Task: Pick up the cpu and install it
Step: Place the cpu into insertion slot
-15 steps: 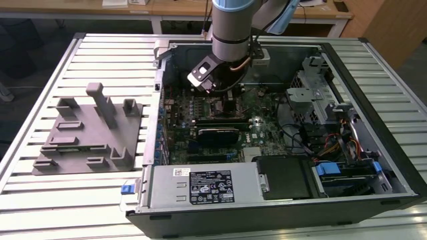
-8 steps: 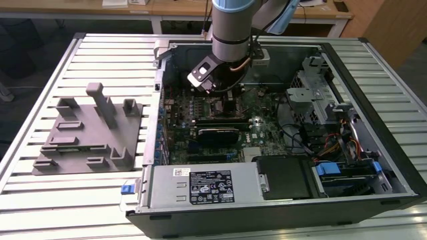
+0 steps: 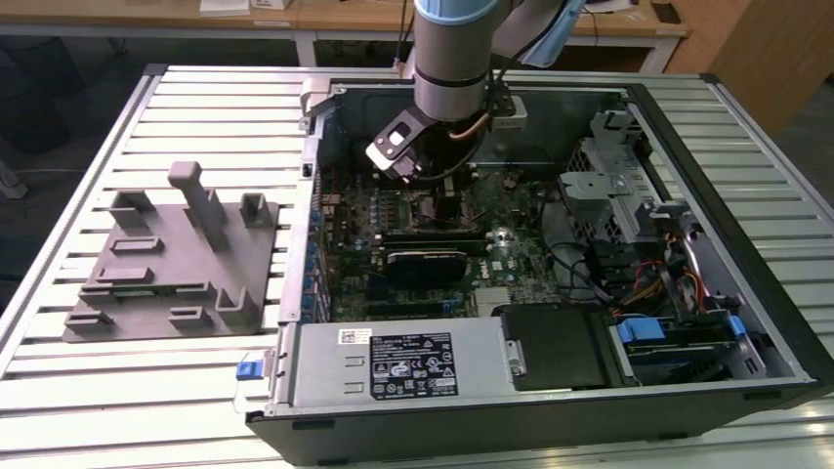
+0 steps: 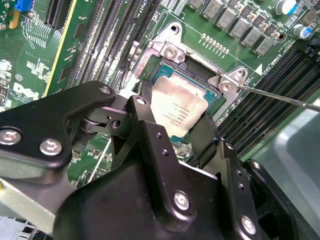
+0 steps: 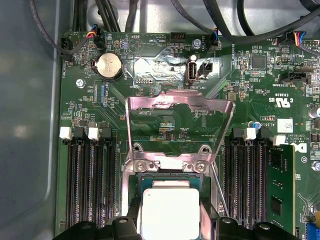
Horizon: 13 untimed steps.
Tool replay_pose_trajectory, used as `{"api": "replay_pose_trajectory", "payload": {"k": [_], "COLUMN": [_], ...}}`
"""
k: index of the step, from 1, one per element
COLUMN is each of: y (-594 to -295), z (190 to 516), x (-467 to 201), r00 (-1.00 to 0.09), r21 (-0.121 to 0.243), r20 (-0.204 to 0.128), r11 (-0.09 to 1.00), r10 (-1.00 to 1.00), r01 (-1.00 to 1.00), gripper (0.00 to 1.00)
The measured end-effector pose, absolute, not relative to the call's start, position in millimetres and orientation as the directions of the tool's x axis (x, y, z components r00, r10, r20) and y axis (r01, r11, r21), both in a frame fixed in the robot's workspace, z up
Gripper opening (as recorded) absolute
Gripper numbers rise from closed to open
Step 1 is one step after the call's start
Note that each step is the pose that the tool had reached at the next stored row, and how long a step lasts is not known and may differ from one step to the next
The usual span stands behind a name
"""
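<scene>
The cpu (image 4: pixel 177 112), a thin square chip with a pale silver top, lies in the dark socket frame (image 4: pixel 165 75) on the green motherboard. My gripper (image 4: pixel 175 120) reaches down over it, a black finger (image 4: pixel 146 107) against each of two opposite edges, shut on the chip. In the first wrist view the cpu (image 5: pixel 170 212) sits between the same fingers (image 5: pixel 134 220), with the metal load plate (image 5: pixel 180 102) swung up and open behind it. The thin lever (image 4: pixel 280 97) stands free beside the socket. In the exterior view my gripper (image 3: pixel 435 186) is inside the open computer case.
The computer case (image 3: pixel 729 147) walls in the arm on all sides. Memory slots (image 5: pixel 90 185) flank the socket, with one stick (image 5: pixel 280 190) fitted. A grey plastic fixture (image 3: pixel 176 259) stands on the table at the exterior view's left. A black glossy block (image 3: pixel 561 347) sits near the case front.
</scene>
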<state>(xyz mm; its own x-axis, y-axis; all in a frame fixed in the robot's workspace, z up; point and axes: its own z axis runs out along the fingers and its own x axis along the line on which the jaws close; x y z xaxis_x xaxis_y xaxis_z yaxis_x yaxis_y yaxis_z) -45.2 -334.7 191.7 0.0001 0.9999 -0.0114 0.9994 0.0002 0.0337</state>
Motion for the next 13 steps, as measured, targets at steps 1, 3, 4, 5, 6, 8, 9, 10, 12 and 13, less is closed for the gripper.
{"api": "replay_pose_trajectory", "payload": {"k": [1,3,4,5,6,8,9,10,12,13], "y": [-334.7,-334.7,-334.7,-334.7,-334.7,-334.7,-334.7,-334.7,-334.7,-335.0], "z": [191.7,191.6,191.6,191.6,191.6,191.6,191.6,191.6,191.6,191.6], "x": [-45.2,-45.2,-45.2,-45.2,-45.2,-45.2,-45.2,-45.2,-45.2,-45.2], "r00": [0.0,0.0,0.0,0.0,0.0,0.0,0.0,0.0,0.0,0.0], "r21": [0.034,0.034,0.034,0.034,0.034,0.034,0.034,0.034,0.034,0.034], "r20": [-0.011,-0.011,-0.011,-0.011,-0.011,-0.011,-0.011,-0.011,-0.011,-0.012], "r11": [0.0,0.0,0.0,0.0,0.0,0.0,0.0,0.0,0.0,0.0], "r10": [1.0,1.0,1.0,1.0,1.0,1.0,1.0,1.0,1.0,1.0], "r01": [0.999,0.999,0.999,0.999,0.999,0.999,0.999,0.999,0.999,0.999], "gripper": [0.54,0.55,0.55,0.61,0.61,0.61,0.61,0.61,0.61,0.61]}}
